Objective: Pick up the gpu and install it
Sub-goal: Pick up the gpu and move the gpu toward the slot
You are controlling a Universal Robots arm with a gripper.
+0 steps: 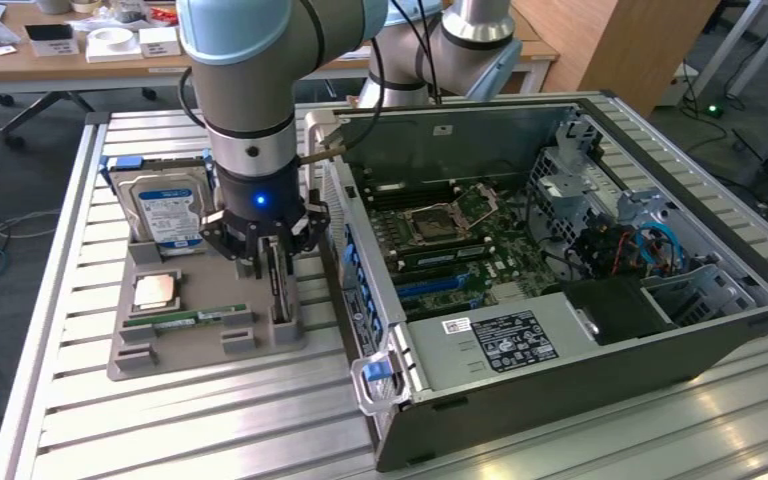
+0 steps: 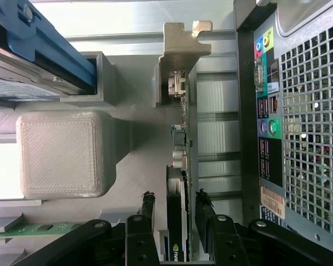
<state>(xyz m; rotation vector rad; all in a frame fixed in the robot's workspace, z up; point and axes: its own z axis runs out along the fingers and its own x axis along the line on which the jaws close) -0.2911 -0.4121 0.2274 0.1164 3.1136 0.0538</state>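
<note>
The gpu stands on edge in a slot of the grey holder, right beside the computer case. In the wrist view I look down its thin edge, the gpu running from its silver bracket toward me. My gripper hangs straight above the card's end away from the bracket. The gripper is open and straddles the card, one black finger on each side. A small gap shows beside the card, and nothing is gripped.
The open computer case lies on the exterior view's right, its motherboard with blue slots exposed. Its rear panel is close to the card. The holder also carries a hard drive, a CPU and a RAM stick.
</note>
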